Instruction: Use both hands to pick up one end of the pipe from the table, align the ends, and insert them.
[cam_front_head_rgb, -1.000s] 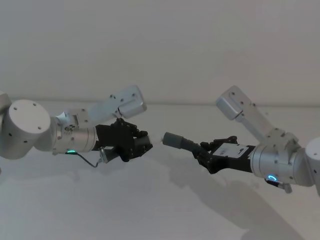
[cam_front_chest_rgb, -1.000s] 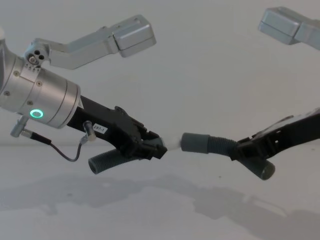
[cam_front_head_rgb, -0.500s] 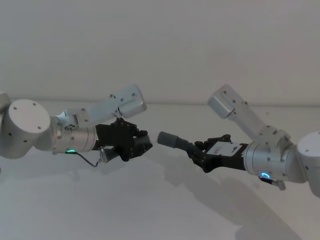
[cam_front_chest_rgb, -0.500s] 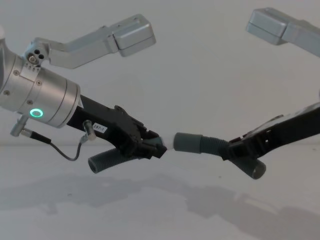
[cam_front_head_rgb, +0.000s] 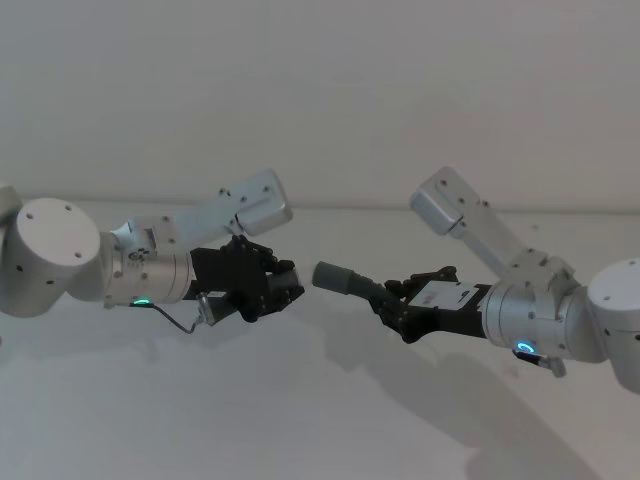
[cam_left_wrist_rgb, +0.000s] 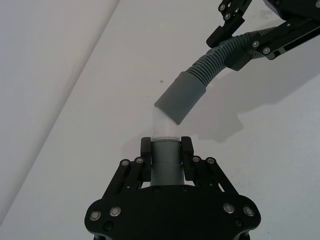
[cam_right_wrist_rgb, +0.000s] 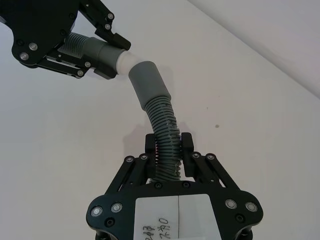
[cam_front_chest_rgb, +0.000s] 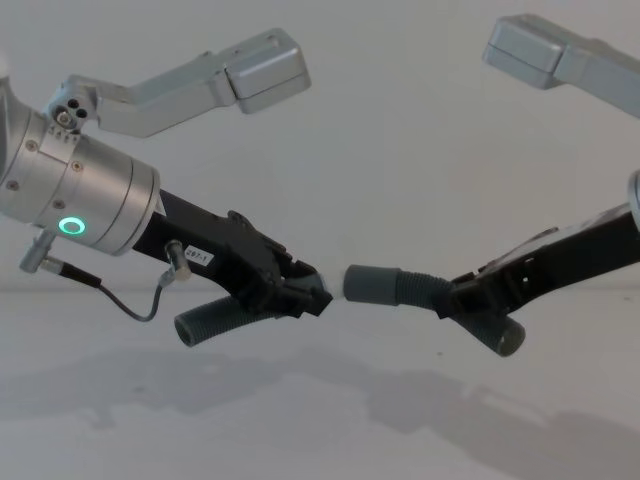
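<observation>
Above the table (cam_front_chest_rgb: 320, 430), the left gripper (cam_front_chest_rgb: 305, 292) clamps one hose piece (cam_front_chest_rgb: 215, 322). Facing it, the right gripper (cam_front_chest_rgb: 462, 303) grips the other hose piece (cam_front_chest_rgb: 425, 290), whose cuff (cam_front_chest_rgb: 370, 283) touches the left piece's pale tip (cam_left_wrist_rgb: 163, 125).

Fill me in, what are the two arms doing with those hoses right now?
Both arms hold a ribbed hose piece in the air above the table. The left gripper clamps its hose near a pale tip. The right gripper grips the ribbed part of the other hose, whose grey cuff sits right at that tip, angled and not fully seated.
</observation>
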